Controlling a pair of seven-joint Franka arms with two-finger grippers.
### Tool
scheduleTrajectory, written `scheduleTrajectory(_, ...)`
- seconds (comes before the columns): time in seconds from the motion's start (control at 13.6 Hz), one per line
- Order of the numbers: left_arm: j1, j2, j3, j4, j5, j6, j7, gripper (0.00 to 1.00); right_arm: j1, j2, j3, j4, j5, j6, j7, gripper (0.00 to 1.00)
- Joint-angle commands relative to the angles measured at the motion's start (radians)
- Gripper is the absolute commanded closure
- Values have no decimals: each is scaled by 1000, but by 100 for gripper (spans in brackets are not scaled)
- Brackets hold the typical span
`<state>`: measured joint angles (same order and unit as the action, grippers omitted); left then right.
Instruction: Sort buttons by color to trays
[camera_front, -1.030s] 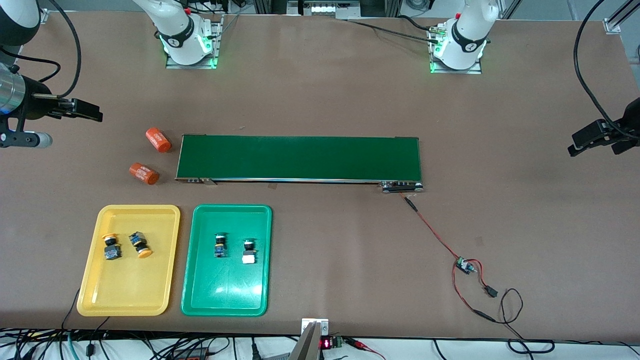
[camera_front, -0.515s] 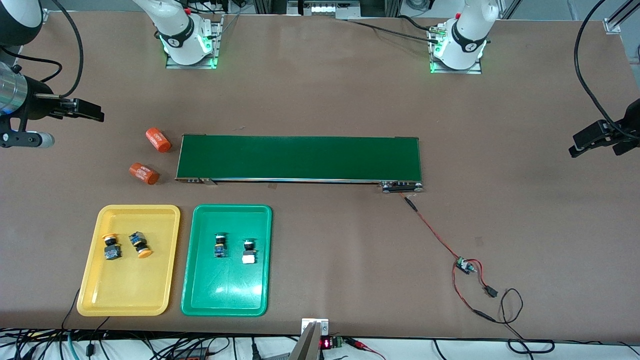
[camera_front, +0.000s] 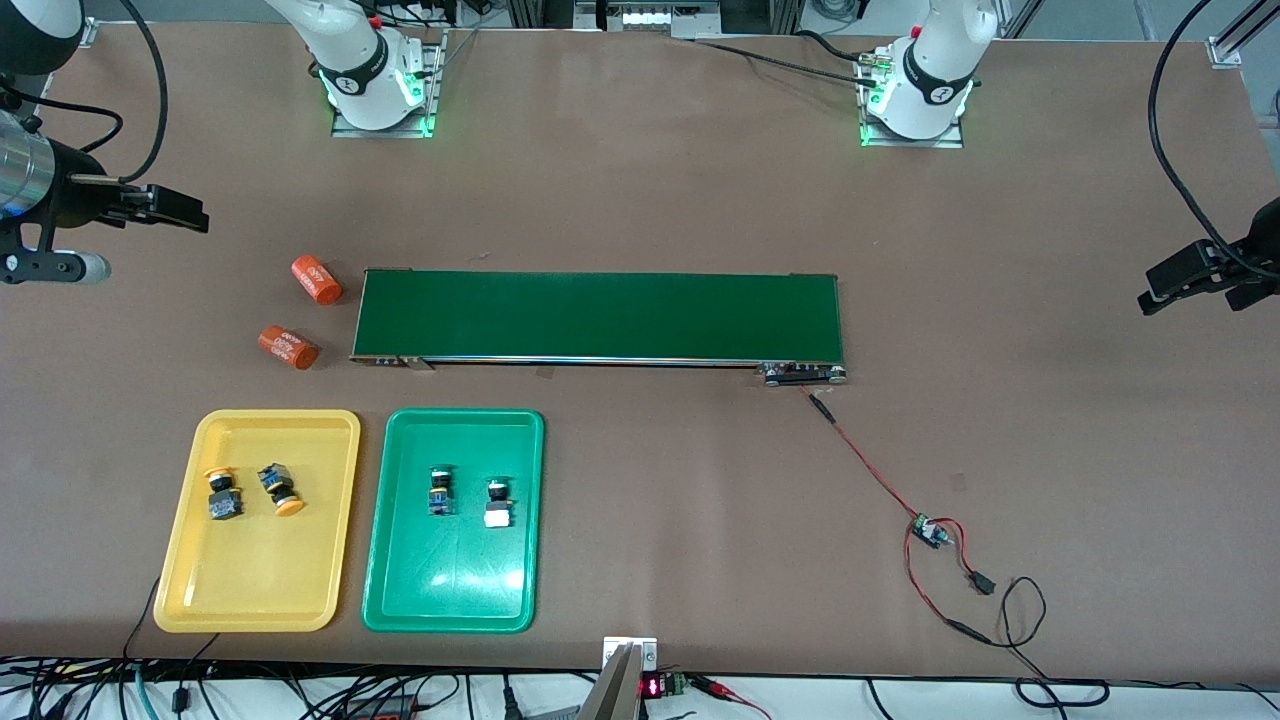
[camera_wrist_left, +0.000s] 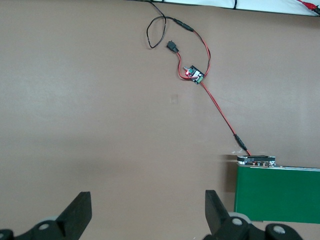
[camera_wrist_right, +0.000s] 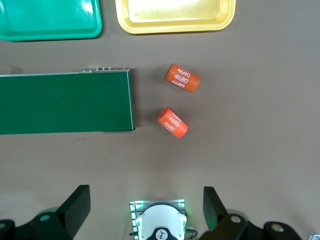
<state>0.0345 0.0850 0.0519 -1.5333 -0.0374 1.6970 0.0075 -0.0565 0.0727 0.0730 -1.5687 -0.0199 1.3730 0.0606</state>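
two yellow-orange buttons (camera_front: 250, 491) lie in yellow tray (camera_front: 258, 598), two green buttons (camera_front: 467, 495) in green tray (camera_front: 447, 600), trays side by side at near edge of surface (camera_front: 1050, 450), toward right arm's end. left end effector (camera_front: 1160, 286) up over surface at left arm's end, fingers apart, empty. right end effector (camera_front: 190, 215) up over right arm's end, fingers apart, empty, well apart from trays. conveyor belt (camera_front: 598, 316) farther from camera than trays; two orange cylinders (camera_front: 302, 312) beside its end.

2 white arms rise from bases lit green, each with a black band bearing a white mark. The left gripper (camera_front: 1205, 272) and right gripper (camera_front: 165, 208) have black fingers. Black cables loop to both wrists.
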Motion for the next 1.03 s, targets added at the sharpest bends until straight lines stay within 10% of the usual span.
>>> scheduleTrajectory(0.0, 7, -8, 0, 1, -12, 4, 14, 0, 11, -16, -2, -11, -8, -8, 16, 0)
scheduleTrajectory(0.96, 7, -5, 5, 2, -9, 16, 16, 0, -72, -10, 5, -10, -8, -3, -8, 0)
